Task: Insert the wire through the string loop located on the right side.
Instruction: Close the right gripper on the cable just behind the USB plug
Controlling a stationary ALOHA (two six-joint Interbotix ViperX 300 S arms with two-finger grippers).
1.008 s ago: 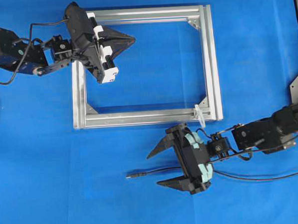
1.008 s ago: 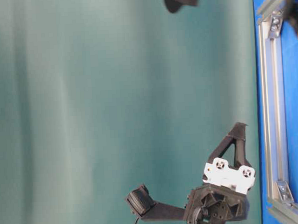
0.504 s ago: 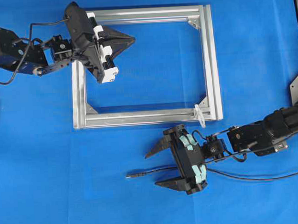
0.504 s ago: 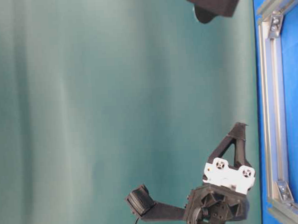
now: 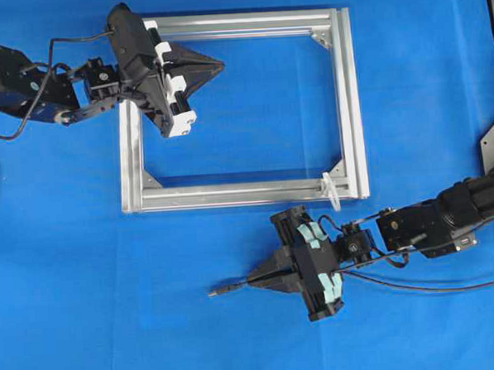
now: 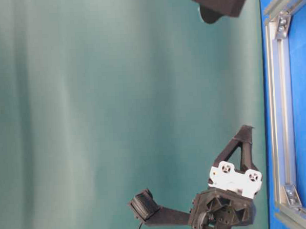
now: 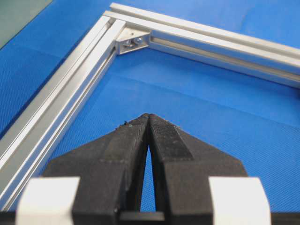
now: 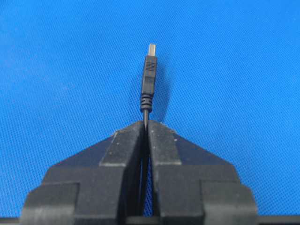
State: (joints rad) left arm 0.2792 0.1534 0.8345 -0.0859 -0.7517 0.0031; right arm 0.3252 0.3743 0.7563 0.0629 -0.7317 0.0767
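Where teal backdrop [image 6: 116,96] rises, blue cloth [image 5: 239,343] spreads (finely woven).

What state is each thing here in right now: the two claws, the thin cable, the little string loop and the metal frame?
Right claw: shut on the wire.
Left claw: shut, empty, above the frame.
Wire: pinched just behind its plug, not threaded.
String loop: empty, on the frame's corner.
Frame: flat on the table.

Both arms' jaws pressed together

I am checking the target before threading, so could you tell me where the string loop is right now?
In the overhead view the string loop hangs at the lower right corner of the aluminium frame, just above the right gripper.
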